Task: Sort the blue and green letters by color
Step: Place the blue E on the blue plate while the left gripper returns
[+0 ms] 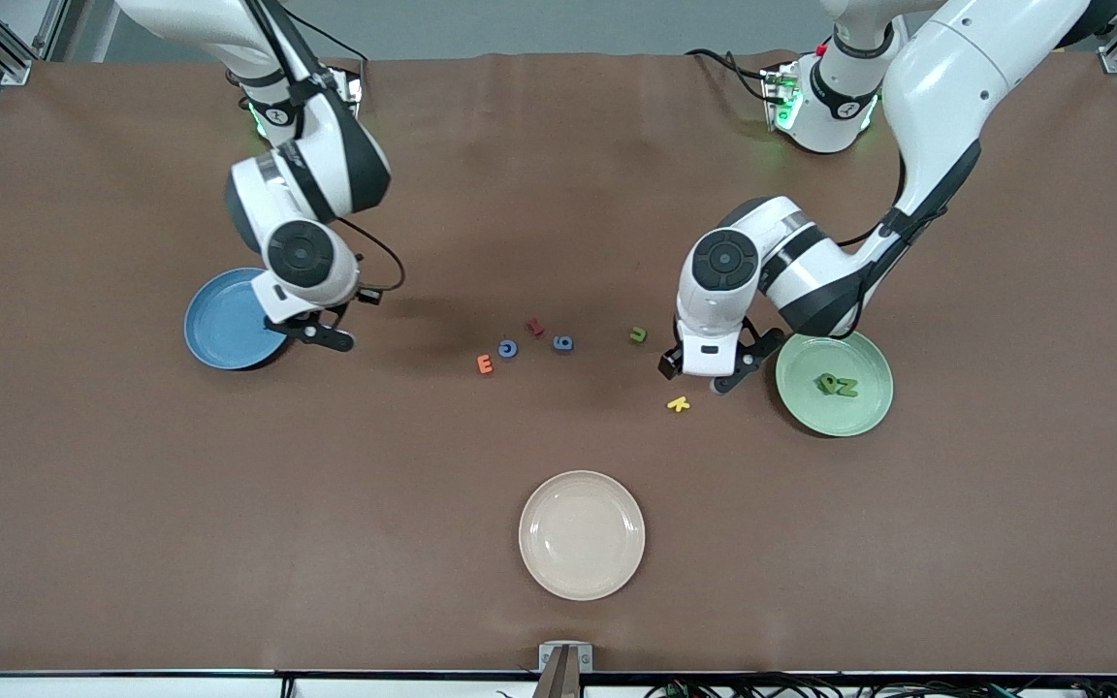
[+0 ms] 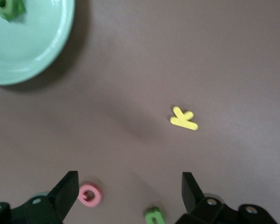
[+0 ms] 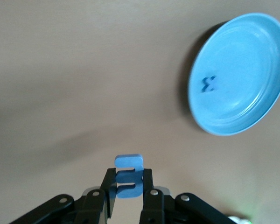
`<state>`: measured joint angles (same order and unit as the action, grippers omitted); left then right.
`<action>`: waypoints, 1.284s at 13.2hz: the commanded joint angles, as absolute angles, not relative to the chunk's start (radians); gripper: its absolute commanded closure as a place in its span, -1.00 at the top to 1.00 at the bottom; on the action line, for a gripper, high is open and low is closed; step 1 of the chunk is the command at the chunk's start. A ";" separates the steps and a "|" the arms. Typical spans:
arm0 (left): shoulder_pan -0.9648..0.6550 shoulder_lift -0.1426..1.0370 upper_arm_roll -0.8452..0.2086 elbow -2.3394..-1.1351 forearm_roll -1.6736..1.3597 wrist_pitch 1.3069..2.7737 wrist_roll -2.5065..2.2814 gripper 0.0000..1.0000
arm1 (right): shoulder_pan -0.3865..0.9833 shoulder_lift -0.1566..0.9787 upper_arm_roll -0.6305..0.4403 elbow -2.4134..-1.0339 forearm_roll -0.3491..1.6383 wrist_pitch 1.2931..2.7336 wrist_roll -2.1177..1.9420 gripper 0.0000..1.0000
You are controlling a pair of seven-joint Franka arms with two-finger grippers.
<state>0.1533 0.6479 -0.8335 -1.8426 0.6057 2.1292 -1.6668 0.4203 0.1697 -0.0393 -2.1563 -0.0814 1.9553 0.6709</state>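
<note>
The right gripper [image 3: 128, 189] is clamped on a blue letter [image 3: 129, 176], and it hangs over the table just beside the blue plate [image 1: 214, 334], toward the middle of the table from it; one blue letter [image 3: 207, 84] already lies in the blue plate; two more blue letters, a round one [image 1: 508, 348] and a 6 [image 1: 563, 343], sit on the table well apart from the blue plate, toward the left arm's end from it; so, as I judge it, one blue letter is home, one is on its way, and two are left to fetch.

Two green letters [image 1: 837, 386] lie in the green plate [image 1: 869, 412], which sits well apart from the blue plate at the left arm's end; a green U [image 1: 638, 334] waits on the table between the two plates, closer to the green one; I can see only three green letters, so I cannot tell where a fourth is.

The left gripper [image 1: 711, 373] has its claws apart and holds nothing; it hangs just beside the green plate, over the yellow K [image 2: 184, 118]; a pink ring letter [image 2: 89, 194] lies near it too; an orange E [image 1: 485, 364] and a red letter [image 1: 536, 328] lie by the round blue one; these do not belong to the job; a cream plate [image 1: 582, 534] sits nearer the front camera than the blue plate.
</note>
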 commanded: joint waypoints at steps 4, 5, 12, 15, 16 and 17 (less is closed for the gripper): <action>0.054 0.707 -0.830 -1.749 0.597 2.125 -1.788 0.86 | 0.177 0.034 -0.026 -2.402 -0.153 2.155 0.369 -1.00; 0.042 0.715 -0.830 -1.734 0.597 2.125 -1.810 0.86 | 0.126 0.037 -0.025 -2.407 -0.153 2.167 0.301 -1.00; -0.089 0.755 -0.755 -1.666 0.592 2.131 -1.905 0.84 | -0.031 0.041 -0.025 -2.407 -0.155 2.169 0.110 1.00; -0.139 0.801 -0.747 -1.612 0.595 2.131 -1.965 0.84 | -0.023 0.038 -0.021 -2.401 -0.153 2.154 0.121 1.00; -0.155 0.808 -0.733 -1.602 0.595 2.131 -1.977 0.84 | -0.018 0.040 -0.017 -2.398 -0.149 2.157 0.130 1.00; -0.181 0.814 -0.715 -1.589 0.594 2.132 -1.997 0.84 | 0.006 0.041 -0.015 -2.395 -0.143 2.161 0.144 1.00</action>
